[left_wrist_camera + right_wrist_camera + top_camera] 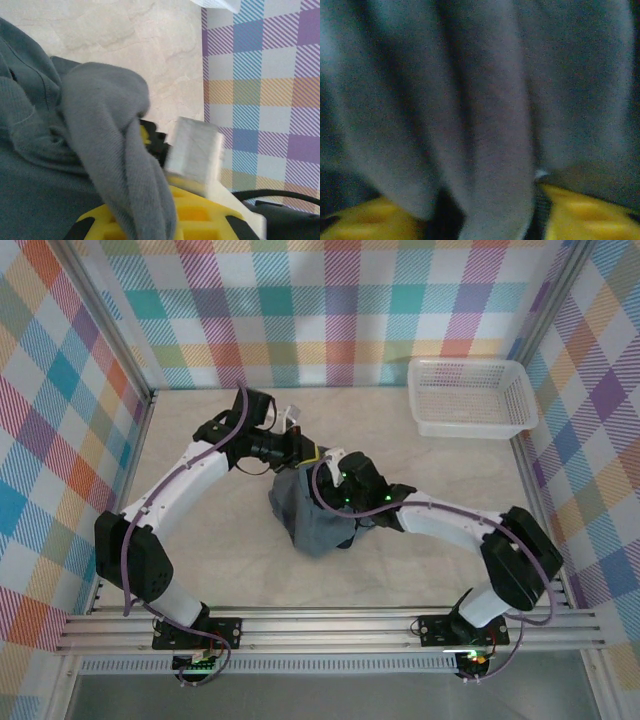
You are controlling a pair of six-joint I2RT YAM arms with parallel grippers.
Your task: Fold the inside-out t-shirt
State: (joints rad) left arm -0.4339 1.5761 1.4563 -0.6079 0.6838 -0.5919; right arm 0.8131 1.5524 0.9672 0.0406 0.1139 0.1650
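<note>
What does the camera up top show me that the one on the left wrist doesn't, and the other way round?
From above: the left arm and right arm meeting over the t-shirt, plus a white basket in the far right corner. From the left wrist: the cloth's weave and seams close up, bunched against the left gripper, with its yellow body and a pale part of the right arm. Shared: the grey t-shirt, the marbled table and the checked wall.

The dark slate-grey cloth t-shirt and both white robot arms crowd mid-desk. A white plastic mesh basket blocks the far right corner. The beige marbled desk lies open along its near edge.
</note>
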